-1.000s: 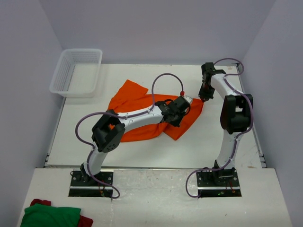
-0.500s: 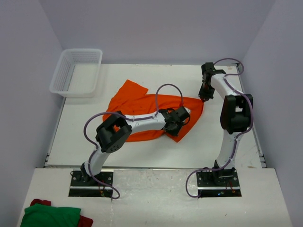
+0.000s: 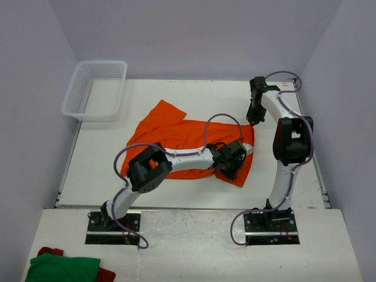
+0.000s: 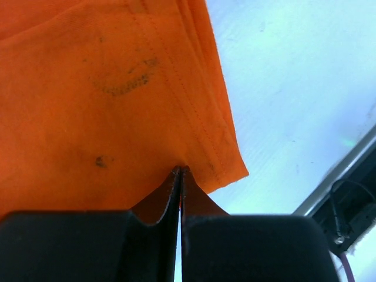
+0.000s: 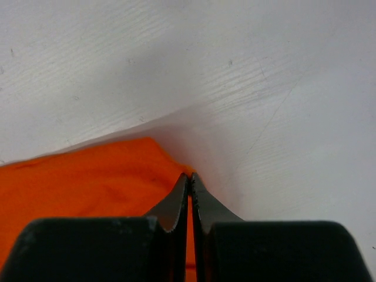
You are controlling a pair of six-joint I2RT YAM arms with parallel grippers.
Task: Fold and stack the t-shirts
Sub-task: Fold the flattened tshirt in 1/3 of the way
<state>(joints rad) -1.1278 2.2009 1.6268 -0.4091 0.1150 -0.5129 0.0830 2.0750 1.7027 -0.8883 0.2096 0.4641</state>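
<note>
**Hem drawn out between two closed grippers**

The left gripper is seen with its jaws pressed together on a pinch of orange fabric close to a stitched corner of the t-shirt. In the left wrist view that corner lies just right of the fingertips, with bare table beyond it. The right gripper is likewise clamped on a tip of the same garment, at the lower middle of its own view.

In the top view, the left gripper has been carried over the last second from the middle of the cloth toward the lower right of the frame, and the pinched corner has been taken with it. The right gripper has been kept where it was, in the upper right. The shirt's right edge is thereby stretched into a nearly straight line between the two grips.

This is judged to be spreading, not yet folding: one edge is laid out, but the left part is bunched, with a sleeve pointing at the back edge of the table. A green cloth is left in the lower left corner, off the table.
</note>
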